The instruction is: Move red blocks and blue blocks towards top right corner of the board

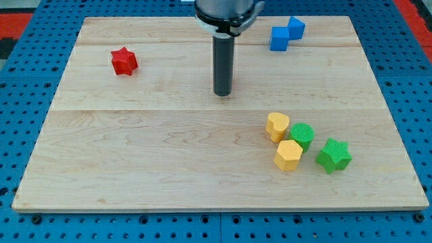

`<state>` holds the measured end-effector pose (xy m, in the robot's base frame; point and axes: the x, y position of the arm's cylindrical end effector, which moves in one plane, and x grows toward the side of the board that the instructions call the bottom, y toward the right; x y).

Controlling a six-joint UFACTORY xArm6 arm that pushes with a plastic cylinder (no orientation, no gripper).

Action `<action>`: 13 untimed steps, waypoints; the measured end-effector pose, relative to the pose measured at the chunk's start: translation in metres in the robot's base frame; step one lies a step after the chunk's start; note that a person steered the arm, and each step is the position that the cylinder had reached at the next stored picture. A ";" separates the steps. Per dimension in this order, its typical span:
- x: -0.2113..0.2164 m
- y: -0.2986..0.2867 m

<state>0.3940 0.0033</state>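
Pale wood makes up the board (135, 155), a wide plank surface lying on a blue pegboard table (20, 81). My tip (223, 93) stands on the board a little above its middle, slightly toward the view's left of centre, touching no block. The rod carries no pincer, so no wide or narrow state can be told.

Bare wood lies all around the tip. The whole lower left of the board is free, and so is the stretch between the tip and the view's right edge, above the cluster of yellow and green pieces.

The red star (124, 61) sits in the upper left part, well apart from the tip and near the top edge, with room on every side. It is a small, knobbly star shape in bright red.

The blue blocks (286, 34) rest at the upper right, close to the top edge, two angular pieces touching each other, the right one set a bit higher.

In the lower right, a yellow block (277, 126) and a second yellow block (288, 155) sit just beside a green block (302, 136), with a green star (333, 155) near them toward the right edge.
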 end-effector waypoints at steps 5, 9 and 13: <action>-0.089 0.022; -0.016 -0.169; -0.095 -0.084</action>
<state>0.2986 -0.0802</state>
